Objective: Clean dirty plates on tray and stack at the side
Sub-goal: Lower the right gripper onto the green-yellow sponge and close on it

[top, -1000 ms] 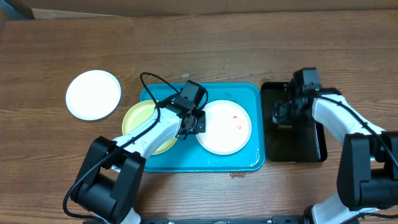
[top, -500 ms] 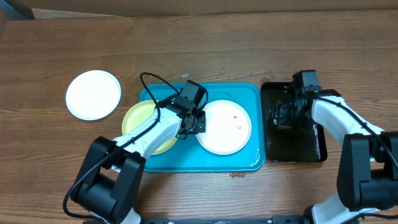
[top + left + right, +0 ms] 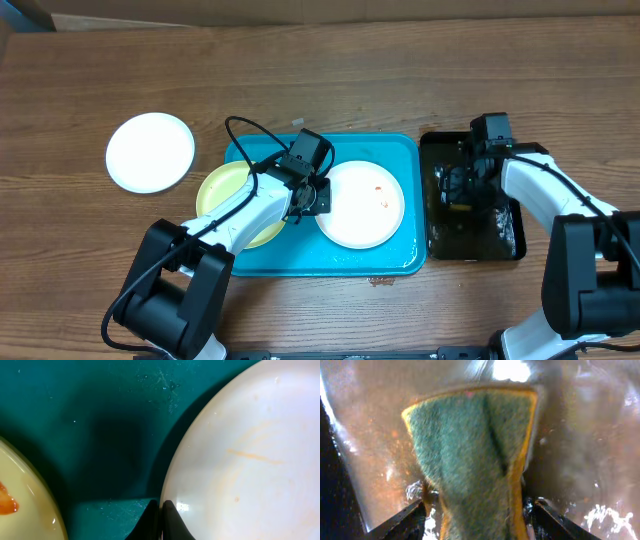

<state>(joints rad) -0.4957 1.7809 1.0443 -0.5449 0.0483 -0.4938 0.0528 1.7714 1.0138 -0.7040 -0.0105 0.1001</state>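
The turquoise tray (image 3: pixel 395 255) holds a pale yellow-green plate (image 3: pixel 228 195) on its left and a white plate (image 3: pixel 362 205) with orange smears on its right. A second white plate (image 3: pixel 150 152) lies on the table, left of the tray. My left gripper (image 3: pixel 318 197) is shut, its tips (image 3: pixel 161 510) resting at the left rim of the tray's white plate (image 3: pixel 250 460). The yellow-green plate (image 3: pixel 25 505) shows an orange smear. My right gripper (image 3: pixel 455 190) is low in the black tray, open around a green and yellow sponge (image 3: pixel 470 435) with a finger on either side.
The narrow black tray (image 3: pixel 500 245) stands right of the turquoise tray and holds rippling water (image 3: pixel 590 435). Bare wooden table lies behind both trays. A black cable loops over the left arm.
The right gripper has shifted a little with the sponge inside the black tray, and the water there shows more ripples. The left arm and the plates have not moved.
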